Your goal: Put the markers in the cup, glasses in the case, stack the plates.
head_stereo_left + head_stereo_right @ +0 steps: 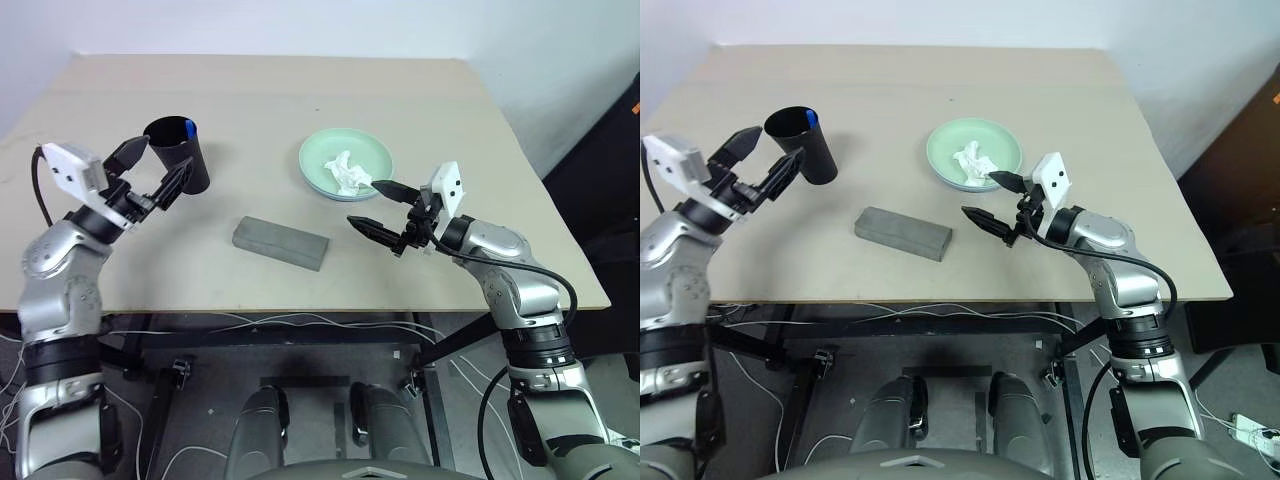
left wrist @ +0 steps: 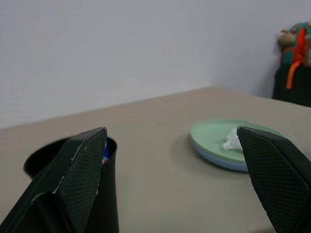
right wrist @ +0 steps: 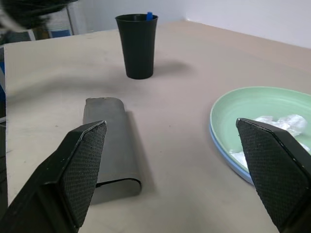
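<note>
Bright, even light with soft shadows beside the cup (image 3: 138,45) and case (image 3: 111,148); nearby black fingers (image 2: 73,182) look blurred.

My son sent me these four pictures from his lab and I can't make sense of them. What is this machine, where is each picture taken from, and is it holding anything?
It is a humanoid robot with two arms, each ending in a two-fingered pincer. Two pictures look down from its head; the other two look out from its wrists along the black fingers. On the table stand a black cup with a blue-capped marker inside, a closed grey case, and a green plate stacked on a blue one, with a crumpled tissue on top. The left pincer and right pincer are both open and hold nothing.
</note>
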Controlling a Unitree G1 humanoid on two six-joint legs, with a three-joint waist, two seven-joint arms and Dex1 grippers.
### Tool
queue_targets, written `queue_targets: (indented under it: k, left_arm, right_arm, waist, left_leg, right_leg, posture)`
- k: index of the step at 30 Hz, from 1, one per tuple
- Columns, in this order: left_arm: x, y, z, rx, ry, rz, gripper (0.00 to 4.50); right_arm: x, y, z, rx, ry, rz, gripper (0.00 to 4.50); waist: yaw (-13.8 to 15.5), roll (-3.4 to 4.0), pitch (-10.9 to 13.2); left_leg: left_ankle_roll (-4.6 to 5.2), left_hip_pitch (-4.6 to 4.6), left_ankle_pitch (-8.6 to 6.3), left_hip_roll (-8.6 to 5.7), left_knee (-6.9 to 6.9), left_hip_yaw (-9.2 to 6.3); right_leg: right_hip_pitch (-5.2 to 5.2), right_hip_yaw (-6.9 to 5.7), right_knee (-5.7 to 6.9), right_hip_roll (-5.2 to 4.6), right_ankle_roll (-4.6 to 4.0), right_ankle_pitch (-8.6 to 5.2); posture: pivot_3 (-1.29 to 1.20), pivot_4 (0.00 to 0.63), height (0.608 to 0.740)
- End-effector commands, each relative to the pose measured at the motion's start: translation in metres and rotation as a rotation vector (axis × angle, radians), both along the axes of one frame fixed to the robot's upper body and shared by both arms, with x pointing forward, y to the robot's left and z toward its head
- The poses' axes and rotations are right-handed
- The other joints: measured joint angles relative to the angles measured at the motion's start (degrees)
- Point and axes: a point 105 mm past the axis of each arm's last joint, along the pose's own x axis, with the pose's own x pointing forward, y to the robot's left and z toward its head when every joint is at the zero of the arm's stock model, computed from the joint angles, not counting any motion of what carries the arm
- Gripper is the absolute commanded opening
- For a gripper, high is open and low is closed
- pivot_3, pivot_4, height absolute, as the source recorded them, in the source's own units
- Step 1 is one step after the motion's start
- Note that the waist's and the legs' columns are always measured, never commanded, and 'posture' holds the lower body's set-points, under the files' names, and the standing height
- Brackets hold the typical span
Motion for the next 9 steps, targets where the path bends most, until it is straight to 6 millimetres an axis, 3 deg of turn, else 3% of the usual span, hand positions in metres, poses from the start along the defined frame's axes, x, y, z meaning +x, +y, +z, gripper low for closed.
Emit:
queue_targets:
  k: [1,9]
  left_arm:
    - [-0.018,-0.009,0.004,0.048,0.003,-0.105,4.48]
    - [-0.028,-0.021,-0.030,0.144,0.082,-0.185,4.48]
  right_arm:
    - [0.002,-0.012,0.016,0.015,-0.047,-0.021,4.50]
    - [-0.005,-0.034,0.004,-0.029,-0.015,-0.064,4.50]
  waist:
    - [0.05,0.01,0.00]
    - [-0.02,0.01,0.00]
  left_leg:
    - [-0.07,0.00,-0.04,0.00,0.00,0.00]
    - [-0.08,-0.08,-0.05,0.00,-0.07,0.03]
  right_leg:
    - [0.01,0.00,-0.02,0.00,-0.01,0.00]
    - [-0.06,0.00,-0.16,-0.01,-0.02,-0.01]
  posture:
    - [0.00,0.150,0.691]
    - [0.00,0.150,0.691]
